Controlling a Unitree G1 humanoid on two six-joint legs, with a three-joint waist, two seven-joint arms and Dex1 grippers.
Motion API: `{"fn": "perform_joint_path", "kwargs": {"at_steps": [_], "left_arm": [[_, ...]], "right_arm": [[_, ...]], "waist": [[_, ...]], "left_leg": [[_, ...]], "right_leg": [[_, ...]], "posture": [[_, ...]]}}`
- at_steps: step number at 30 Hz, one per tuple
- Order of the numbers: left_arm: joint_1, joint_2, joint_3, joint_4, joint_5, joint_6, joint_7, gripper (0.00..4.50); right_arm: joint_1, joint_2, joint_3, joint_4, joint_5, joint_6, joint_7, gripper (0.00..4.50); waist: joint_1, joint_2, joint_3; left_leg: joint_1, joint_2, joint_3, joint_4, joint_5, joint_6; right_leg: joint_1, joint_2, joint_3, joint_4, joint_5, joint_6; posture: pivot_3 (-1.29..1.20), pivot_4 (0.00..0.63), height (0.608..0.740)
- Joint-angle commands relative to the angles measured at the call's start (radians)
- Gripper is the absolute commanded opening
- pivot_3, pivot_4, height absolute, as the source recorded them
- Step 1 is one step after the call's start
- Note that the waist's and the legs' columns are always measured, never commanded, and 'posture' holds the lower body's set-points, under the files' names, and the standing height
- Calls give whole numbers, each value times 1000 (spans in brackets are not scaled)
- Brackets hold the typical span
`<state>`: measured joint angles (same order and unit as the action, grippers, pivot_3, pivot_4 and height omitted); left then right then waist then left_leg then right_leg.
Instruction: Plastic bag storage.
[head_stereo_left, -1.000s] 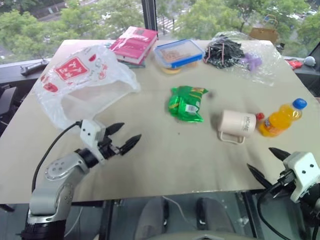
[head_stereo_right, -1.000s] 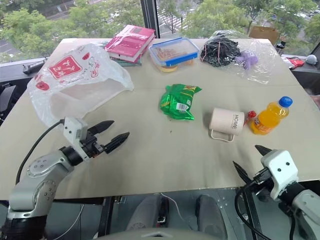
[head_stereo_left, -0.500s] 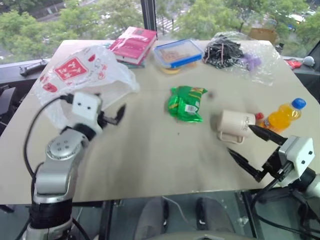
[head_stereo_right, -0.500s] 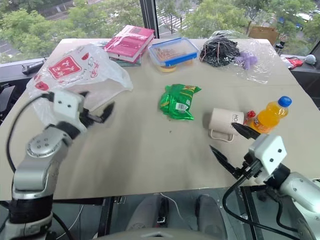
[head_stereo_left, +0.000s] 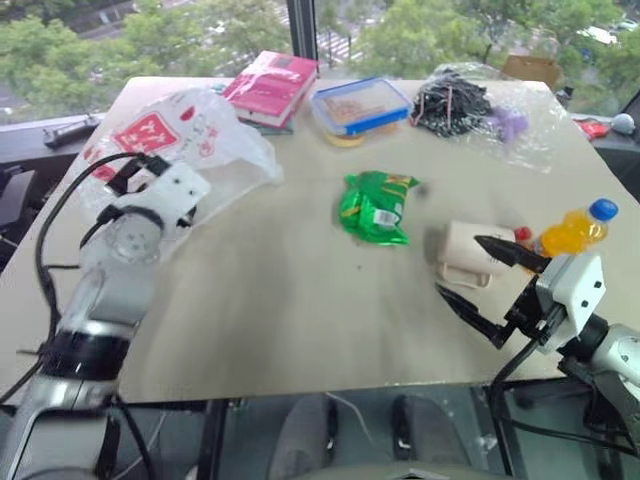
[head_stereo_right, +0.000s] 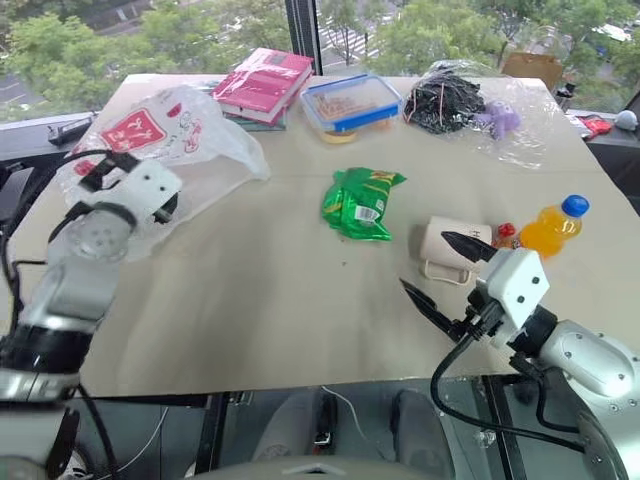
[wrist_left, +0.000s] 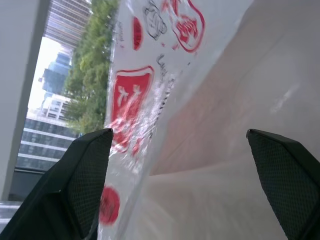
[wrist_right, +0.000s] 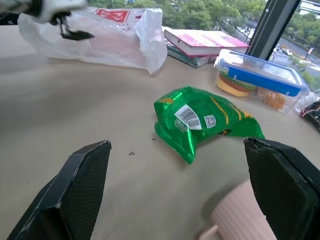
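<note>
Nearest, at the table's (head_stereo_right: 250, 330) front edge toward its right corner, the right gripper (head_stereo_right: 440, 268) hangs with its two black fingers spread wide and nothing between them. Just beyond its upper finger lies a cream mug (head_stereo_right: 445, 243) on its side, and beside that, by the right edge, an orange juice bottle (head_stereo_right: 545, 228) with a blue cap, standing upright. A green snack packet (head_stereo_right: 358, 203) sits near the middle of the table.

By the left edge, the left gripper (wrist_right: 75, 34) is over the near part of the plastic bag (head_stereo_right: 185, 150); its wrist view shows the fingers wide apart, empty, with the bag's red logo close ahead. Whether a fingertip touches the film cannot be told. The bag lies crumpled and puffed toward the far left corner, mouth facing the table's middle.

Along the far edge stand a pink book (head_stereo_right: 262, 80), a blue-lidded food box (head_stereo_right: 350, 102) and a clear bag of black cables (head_stereo_right: 455, 100).
</note>
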<state>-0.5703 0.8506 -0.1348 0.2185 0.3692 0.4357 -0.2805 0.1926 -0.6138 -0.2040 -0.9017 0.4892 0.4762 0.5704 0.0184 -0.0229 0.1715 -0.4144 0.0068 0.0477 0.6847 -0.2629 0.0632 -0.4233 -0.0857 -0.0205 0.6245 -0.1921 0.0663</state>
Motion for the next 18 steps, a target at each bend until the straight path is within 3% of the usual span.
{"fn": "perform_joint_path", "kwargs": {"at_steps": [1,3,6,7,8,11,13,16,18], "left_arm": [[-119,-12,-53,192,68,-91,18,4249],[-190,-16,-80,329,89,-154,32,3711],[-260,-18,-97,476,93,-240,33,2361],[-279,-29,-57,509,34,-258,-8,1659],[-289,-42,-10,519,-36,-261,-65,1399],[-285,-81,144,453,-280,-147,-283,17],[-265,-78,203,389,-370,-68,-370,17],[-194,-57,296,178,-579,211,-546,17],[-170,-63,347,65,-674,352,-568,17]], "right_arm": [[3,2,-2,-31,-4,-10,-19,4486],[5,4,3,-35,-7,-9,-29,4500],[9,6,6,-42,-9,-10,-40,4500],[14,7,9,-43,-15,-11,-46,4500],[19,8,12,-45,-19,-12,-51,4500],[28,12,19,-50,-29,-11,-64,4500],[29,12,24,-49,-33,-12,-70,4500],[29,14,32,-38,-41,-19,-71,4500],[20,12,39,-26,-44,-22,-67,4500]], "waist": [[-2,-1,0],[-4,-2,1],[-7,-3,2],[-7,-3,2],[-5,-3,2],[-4,-4,1],[-5,-4,2],[-7,-4,2],[-10,-4,2]], "left_leg": [[0,0,0,0,0,0],[-1,0,0,0,0,0],[-1,0,1,0,0,0],[-1,0,1,0,0,0],[-1,0,1,0,0,0],[-1,2,0,1,0,0],[-2,3,0,2,0,0],[-1,3,0,2,1,-1],[-1,3,0,2,2,-4]], "right_leg": [[0,0,0,0,0,0],[0,0,0,-1,0,1],[0,1,0,-1,0,1],[0,1,0,0,0,1],[0,1,0,0,0,1],[0,0,0,0,0,1],[0,0,-1,0,0,1],[0,0,0,1,0,1],[0,0,0,1,0,1]], "posture": [[0,150,740],[0,150,740],[0,150,740],[0,150,740],[0,150,740],[0,150,740],[0,150,740],[0,150,740],[0,150,740]]}}
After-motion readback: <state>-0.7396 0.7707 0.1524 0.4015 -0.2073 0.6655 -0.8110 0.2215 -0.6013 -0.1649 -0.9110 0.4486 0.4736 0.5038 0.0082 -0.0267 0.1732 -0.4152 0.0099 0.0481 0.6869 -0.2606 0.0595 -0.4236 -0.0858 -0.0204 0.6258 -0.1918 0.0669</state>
